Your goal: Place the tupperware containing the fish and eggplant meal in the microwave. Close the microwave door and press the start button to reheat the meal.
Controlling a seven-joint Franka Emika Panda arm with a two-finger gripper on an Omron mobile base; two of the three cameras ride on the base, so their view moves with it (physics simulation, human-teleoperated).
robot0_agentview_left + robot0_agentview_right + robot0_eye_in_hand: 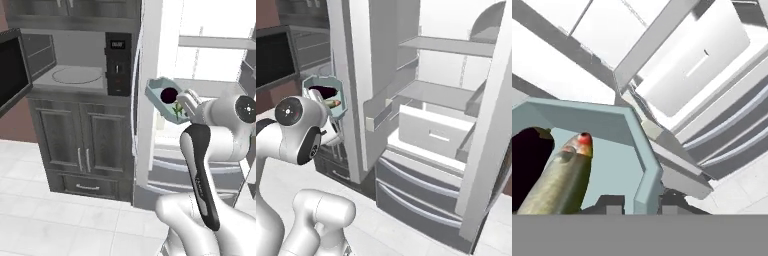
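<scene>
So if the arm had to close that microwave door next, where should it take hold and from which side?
Probably the door's free edge, reached from the room side: it stands swung wide to the left of the microwave. Its bar handle isn't visible here, and the gripper holds the tupperware, so a push looks easier than a pinch.

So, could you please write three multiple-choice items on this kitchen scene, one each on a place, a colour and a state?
1. Where is the container?
A. on the microwave's turntable
B. held up in the air in front of the open fridge
C. on the floor

2. What colour is the container?
A. pale blue-grey
B. red
C. black

3. How is the microwave door?
A. shut
B. swung open
C. removed

Answers:
1 B: the gripper holds it by the rim, right of the microwave and before the fridge.
2 A: its walls show pale blue-grey in the hand view.
3 B: the door stands out to the left, the cavity bare.
</scene>
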